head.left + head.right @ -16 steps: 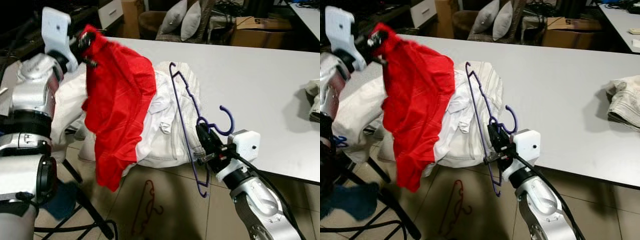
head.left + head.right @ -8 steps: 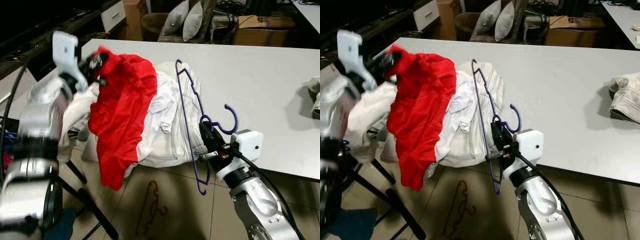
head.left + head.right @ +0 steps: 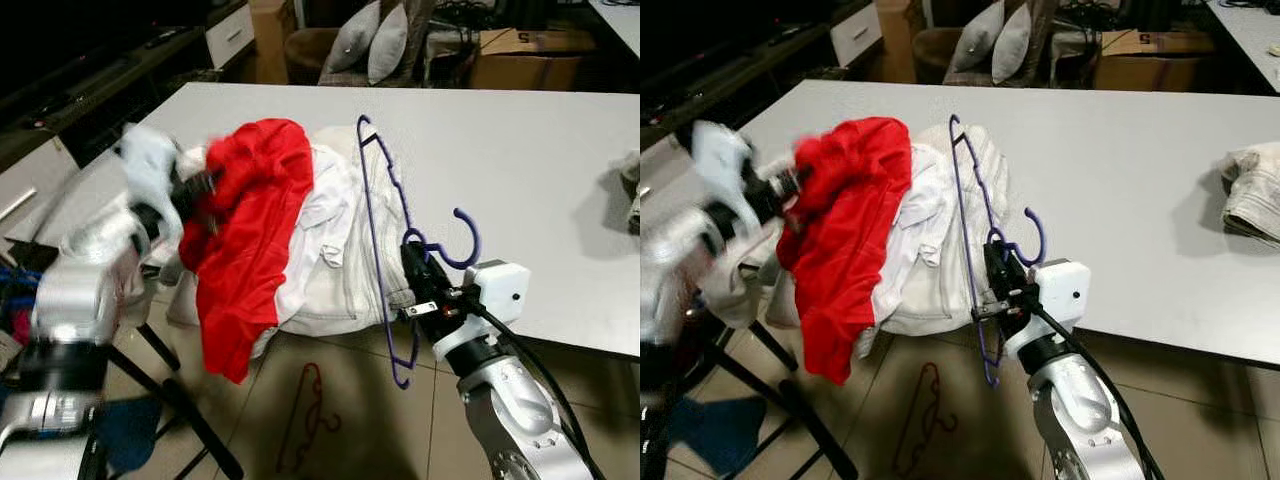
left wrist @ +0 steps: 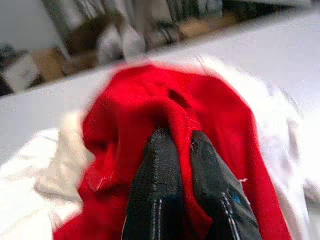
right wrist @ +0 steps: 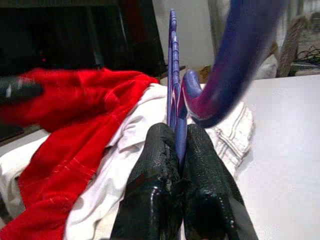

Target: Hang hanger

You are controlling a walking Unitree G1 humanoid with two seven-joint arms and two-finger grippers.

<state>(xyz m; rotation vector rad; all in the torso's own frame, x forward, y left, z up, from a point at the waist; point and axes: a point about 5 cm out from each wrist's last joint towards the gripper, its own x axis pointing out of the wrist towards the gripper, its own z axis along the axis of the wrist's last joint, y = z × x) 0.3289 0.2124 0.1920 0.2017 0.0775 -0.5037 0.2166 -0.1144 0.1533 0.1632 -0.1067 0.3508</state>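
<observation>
A thin purple hanger point(image 3: 385, 215) stands upright at the table's near edge, its hook point(image 3: 459, 240) curling to the right. My right gripper point(image 3: 415, 282) is shut on the hanger just below the hook; the right wrist view has the hanger point(image 5: 175, 112) pinched between both black fingers point(image 5: 152, 170). A red garment point(image 3: 245, 235) drapes over a heap of white clothes point(image 3: 335, 250) at the table's left end. My left gripper point(image 3: 195, 190), blurred, is shut on the red garment point(image 4: 200, 115) at its upper left edge.
The white table point(image 3: 520, 150) stretches back and right, with another pale garment point(image 3: 1252, 195) at its far right. A dark red hanger point(image 3: 308, 420) lies on the tiled floor below. Black stand legs point(image 3: 180, 410) cross the floor at left. Cushions and boxes sit behind.
My left gripper has come down and toward the table with the red garment, which now lies lower on the white heap. The right gripper still holds the purple hanger in place.
</observation>
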